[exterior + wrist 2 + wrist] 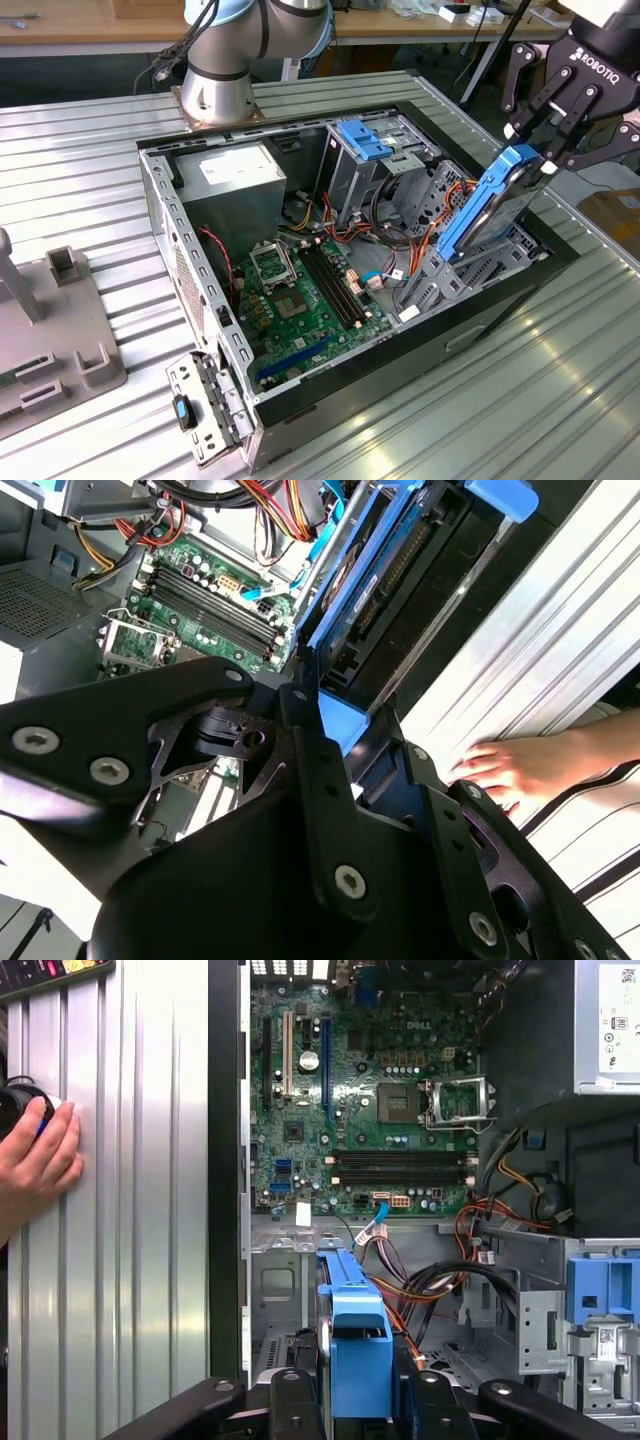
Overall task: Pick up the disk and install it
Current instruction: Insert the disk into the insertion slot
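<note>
Table: ribbed silvery metal table [90, 130], carrying an open grey steel computer case [160, 210].
Disk: we see a slim rectangular disk [485, 205] framed in glossy blue plastic rails, tilted, its lower end in the case's drive cage.
Pincer: black jointed metal pincer [540, 150], clenched on the disk's upper end.
Motherboard: green circuit board [300, 290], flat on the case floor below the pincer.
Both wrist views: we find a person's hand [40, 1155] [520, 765] resting on the table's ribs, off to the pincer's side.

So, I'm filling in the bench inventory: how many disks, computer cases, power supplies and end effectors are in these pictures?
disk: 1
computer case: 1
power supply: 1
end effector: 1
total: 4
</note>
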`<state>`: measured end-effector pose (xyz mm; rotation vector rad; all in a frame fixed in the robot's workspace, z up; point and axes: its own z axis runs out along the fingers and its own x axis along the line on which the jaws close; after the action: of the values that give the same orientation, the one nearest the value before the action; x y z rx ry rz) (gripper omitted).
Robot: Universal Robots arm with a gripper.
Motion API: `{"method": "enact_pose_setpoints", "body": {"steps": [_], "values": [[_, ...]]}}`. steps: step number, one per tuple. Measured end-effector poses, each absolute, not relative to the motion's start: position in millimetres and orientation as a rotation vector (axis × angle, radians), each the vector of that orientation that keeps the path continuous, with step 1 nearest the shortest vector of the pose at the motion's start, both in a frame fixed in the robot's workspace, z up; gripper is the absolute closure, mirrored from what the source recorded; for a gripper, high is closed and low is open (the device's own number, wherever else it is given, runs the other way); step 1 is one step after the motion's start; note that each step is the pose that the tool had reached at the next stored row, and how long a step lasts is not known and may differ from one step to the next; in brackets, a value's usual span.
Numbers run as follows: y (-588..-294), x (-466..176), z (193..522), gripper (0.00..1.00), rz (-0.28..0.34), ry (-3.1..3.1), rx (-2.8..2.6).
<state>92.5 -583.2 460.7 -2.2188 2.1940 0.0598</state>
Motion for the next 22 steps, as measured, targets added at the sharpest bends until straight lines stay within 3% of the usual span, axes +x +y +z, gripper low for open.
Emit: {"method": "enact_pose_setpoints", "body": {"steps": [22], "values": [[-583.2,94.7,431.6,0.64,0.060,2.194,-2.219]]}}
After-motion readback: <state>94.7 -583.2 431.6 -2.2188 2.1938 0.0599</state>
